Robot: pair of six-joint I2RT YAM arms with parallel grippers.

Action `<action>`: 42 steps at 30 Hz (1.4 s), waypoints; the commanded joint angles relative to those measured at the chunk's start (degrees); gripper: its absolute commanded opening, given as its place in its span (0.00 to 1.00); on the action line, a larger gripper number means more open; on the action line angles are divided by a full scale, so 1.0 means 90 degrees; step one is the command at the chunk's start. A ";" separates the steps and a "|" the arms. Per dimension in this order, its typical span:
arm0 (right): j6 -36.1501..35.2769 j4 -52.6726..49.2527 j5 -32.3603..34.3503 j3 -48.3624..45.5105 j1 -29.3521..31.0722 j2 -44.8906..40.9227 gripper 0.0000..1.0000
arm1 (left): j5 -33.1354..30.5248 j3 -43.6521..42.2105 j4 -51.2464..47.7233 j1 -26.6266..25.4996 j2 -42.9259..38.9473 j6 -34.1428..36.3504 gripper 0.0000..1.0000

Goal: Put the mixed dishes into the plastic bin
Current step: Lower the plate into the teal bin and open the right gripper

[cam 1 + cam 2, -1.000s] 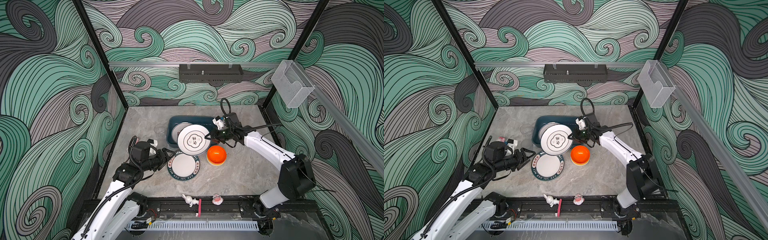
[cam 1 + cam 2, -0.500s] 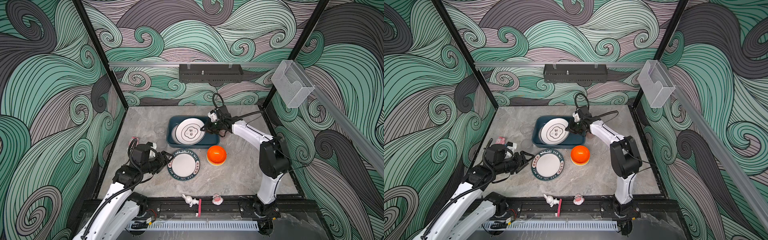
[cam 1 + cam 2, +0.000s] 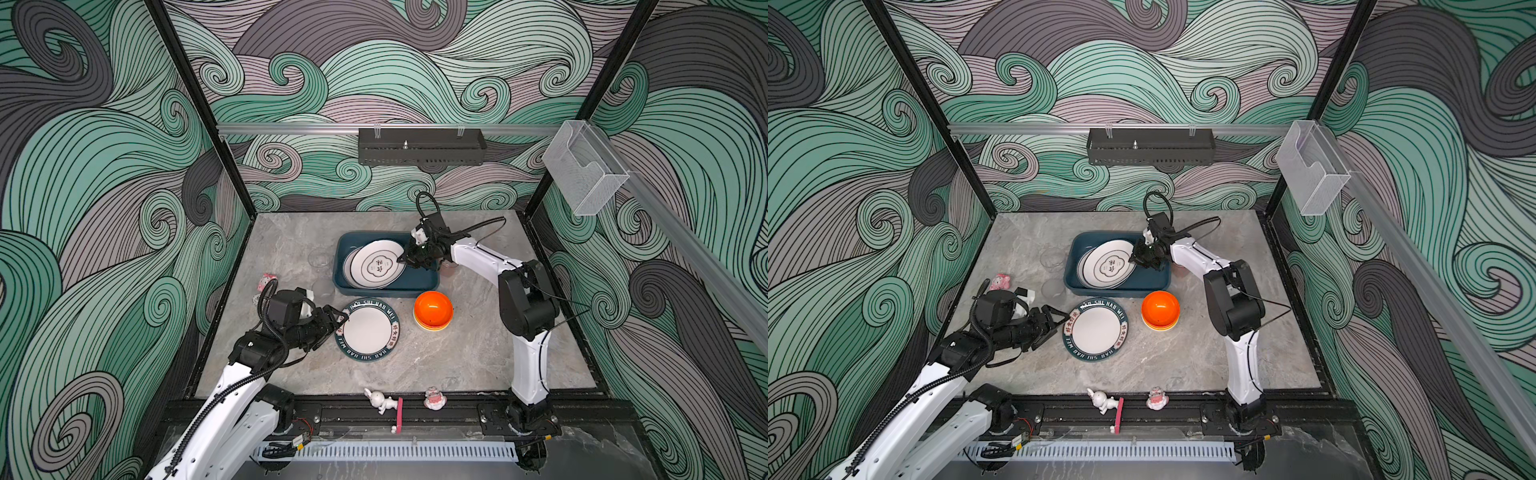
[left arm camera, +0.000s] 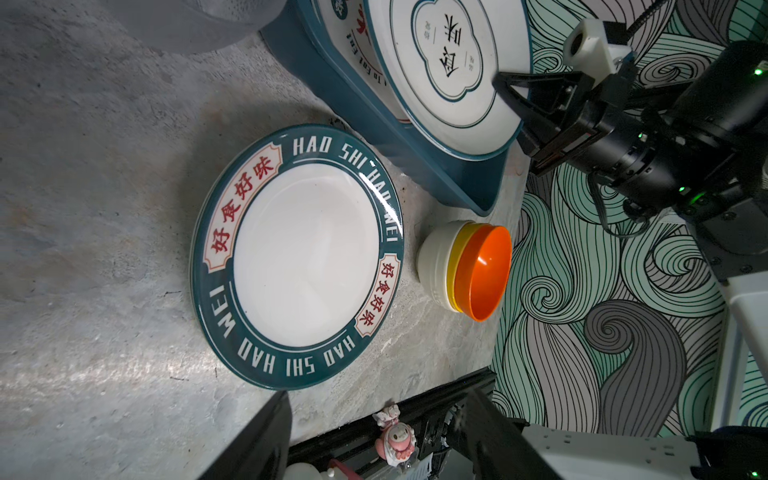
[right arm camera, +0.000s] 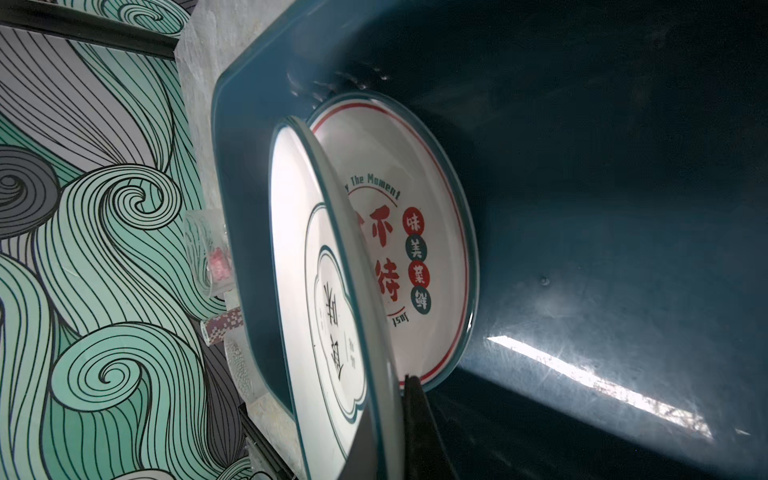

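The teal plastic bin sits at the table's middle back. My right gripper is shut on the rim of a white plate with black characters. That plate leans tilted on a red-lettered plate lying in the bin. In front of the bin lies a green-rimmed plate. My left gripper is open at this plate's left edge, holding nothing. Stacked bowls, orange on top, stand to its right. Two clear glasses stand left of the bin.
A pink figurine sits by the left wall. Two more figurines stand on the front rail. A black tray hangs on the back wall, and a whitish mesh basket on the right rail.
My right gripper has carried the white plate back from above the table and lowered it into the bin. My left gripper has edged closer to the green-rimmed plate.
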 commanded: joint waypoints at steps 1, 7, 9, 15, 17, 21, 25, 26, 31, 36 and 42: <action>0.0157 0.0390 -0.0058 0.0222 -0.0018 0.0089 0.00 | -0.0090 0.0003 0.0068 -0.0029 0.0088 0.0056 0.69; 0.0182 0.0453 -0.0076 0.0322 -0.0011 0.0327 0.00 | -0.0090 -0.0019 0.0089 -0.0022 0.0141 0.0057 0.69; 0.0193 0.0474 -0.0091 0.0360 -0.0011 0.0408 0.00 | -0.0101 -0.0037 0.0100 -0.0021 0.0154 0.0047 0.69; 0.0231 0.0531 -0.0130 0.0501 0.0037 0.0616 0.00 | -0.0090 -0.0107 0.0196 -0.0024 0.0215 0.0009 0.69; 0.0236 0.0550 -0.0148 0.0535 0.0056 0.0676 0.00 | -0.0090 -0.0108 0.0209 -0.0021 0.0233 0.0008 0.69; 0.0250 0.0600 -0.0152 0.0541 0.0087 0.0748 0.00 | -0.0080 -0.0109 0.0227 -0.0022 0.0269 0.0009 0.69; 0.0251 0.0608 -0.0144 0.0579 0.0115 0.0818 0.00 | -0.0073 -0.0114 0.0247 -0.0029 0.0312 0.0007 0.69; 0.0242 0.0605 -0.0146 0.0589 0.0116 0.0825 0.00 | -0.0070 -0.0106 0.0247 -0.0028 0.0322 0.0001 0.69; 0.0221 0.0536 -0.0060 0.0619 0.0126 0.0883 0.07 | -0.0061 -0.0105 0.0266 -0.0029 0.0338 -0.0011 0.69; 0.0147 0.0268 0.0019 0.0754 0.0136 0.0978 0.16 | -0.0051 -0.0118 0.0296 -0.0028 0.0359 -0.0020 0.69; -0.0030 -0.0253 0.0263 0.0909 0.0132 0.0946 0.17 | -0.0058 -0.0115 0.0287 -0.0020 0.0368 -0.0031 0.69</action>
